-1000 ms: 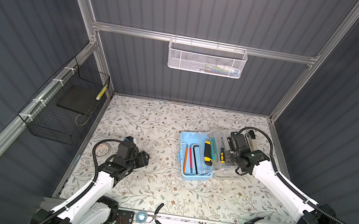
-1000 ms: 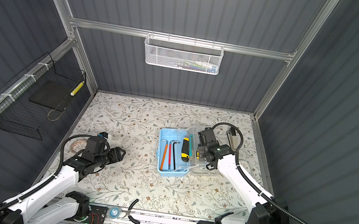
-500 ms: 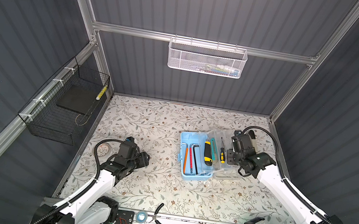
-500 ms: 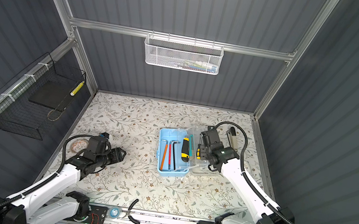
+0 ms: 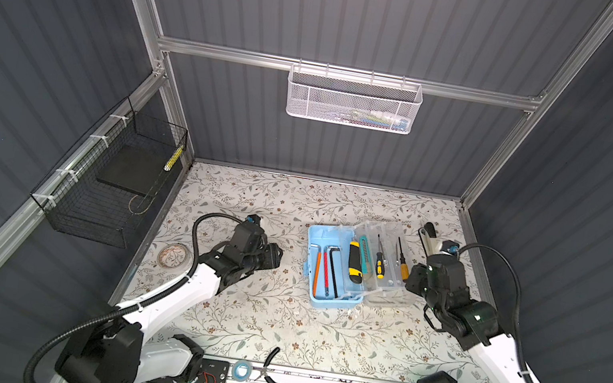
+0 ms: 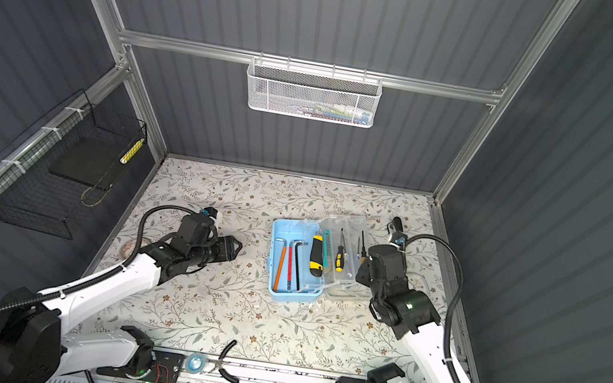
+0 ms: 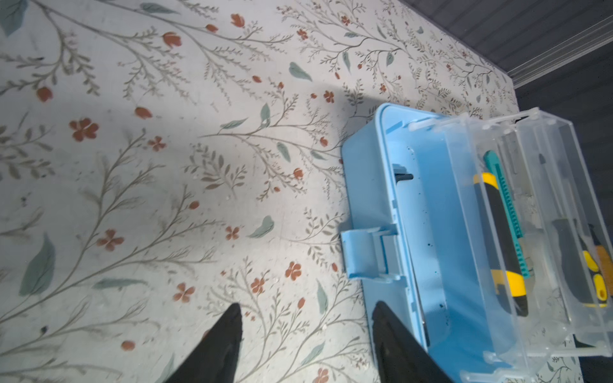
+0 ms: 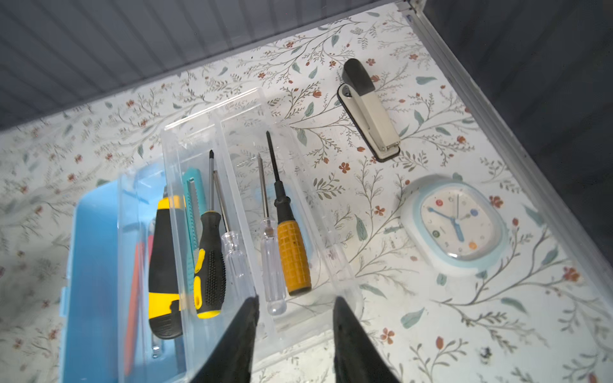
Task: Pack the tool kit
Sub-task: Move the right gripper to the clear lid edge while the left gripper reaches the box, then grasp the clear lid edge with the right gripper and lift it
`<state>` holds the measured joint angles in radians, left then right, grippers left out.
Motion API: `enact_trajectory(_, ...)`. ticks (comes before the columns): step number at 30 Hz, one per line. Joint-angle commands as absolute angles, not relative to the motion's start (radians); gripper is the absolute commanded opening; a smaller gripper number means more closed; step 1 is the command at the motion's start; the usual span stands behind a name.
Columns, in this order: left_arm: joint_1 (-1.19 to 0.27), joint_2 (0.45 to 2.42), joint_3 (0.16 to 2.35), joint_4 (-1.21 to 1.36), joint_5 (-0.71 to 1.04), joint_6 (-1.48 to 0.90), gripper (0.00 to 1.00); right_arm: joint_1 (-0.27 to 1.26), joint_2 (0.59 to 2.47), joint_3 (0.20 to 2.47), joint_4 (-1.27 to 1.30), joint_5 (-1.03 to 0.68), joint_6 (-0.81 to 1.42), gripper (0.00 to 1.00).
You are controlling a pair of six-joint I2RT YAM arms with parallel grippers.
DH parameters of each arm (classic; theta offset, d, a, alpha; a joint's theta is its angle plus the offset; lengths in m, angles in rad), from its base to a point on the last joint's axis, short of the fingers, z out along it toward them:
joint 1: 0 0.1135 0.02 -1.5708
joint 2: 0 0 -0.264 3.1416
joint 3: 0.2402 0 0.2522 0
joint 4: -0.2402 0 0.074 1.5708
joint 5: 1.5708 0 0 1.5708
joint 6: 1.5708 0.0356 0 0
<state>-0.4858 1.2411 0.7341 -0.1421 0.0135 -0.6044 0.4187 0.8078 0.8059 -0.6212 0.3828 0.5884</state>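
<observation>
Pale blue plastic tool kit box [image 5: 332, 300] lies open right of centre on the floral-printed counter [image 5: 254, 318]. Its clear compartmented tray [image 8: 238, 132] carries screwdrivers [image 8: 293, 258]. Grey ribbed walls [image 5: 346, 18] enclose the cell. Left fingers [image 7: 225, 331] spread, empty, well apart from the box. Right fingers [image 8: 245, 328] parted, grasping nothing, at the tray's edge.

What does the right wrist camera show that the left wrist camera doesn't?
Only the right wrist view shows a stapler and a small clock lying on the table beside the kit. Both wrist views show the clasp on the outer wall of the blue box. Both show the blue box, the clear tray, the yellow-and-black knife and the teal cutter.
</observation>
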Motion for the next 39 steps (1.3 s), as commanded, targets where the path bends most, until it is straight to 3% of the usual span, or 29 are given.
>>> enact_trajectory(1,-0.504,1.326,0.802,-0.092,-0.002,-0.583,0.64,0.385,0.717,0.721,-0.675,0.347,0.742,0.45)
enact_trajectory(9,-0.571,1.560,0.981,-0.034,-0.023,-0.565,0.63,0.297,0.478,0.573,-0.745,0.299,0.828,0.46)
enact_trajectory(19,-0.600,1.855,1.266,-0.177,-0.124,-0.502,0.61,0.259,0.488,0.535,-0.728,0.264,0.798,0.45)
enact_trajectory(29,-0.601,1.966,1.366,-0.223,-0.170,-0.512,0.35,0.197,0.483,0.502,-0.699,0.255,0.776,0.44)
enact_trajectory(32,-0.601,1.977,1.378,-0.224,-0.179,-0.518,0.21,0.147,0.497,0.468,-0.656,0.190,0.768,0.44)
enact_trajectory(39,-0.601,1.976,1.381,-0.230,-0.193,-0.525,0.03,0.061,0.533,0.376,-0.481,-0.038,0.744,0.40)
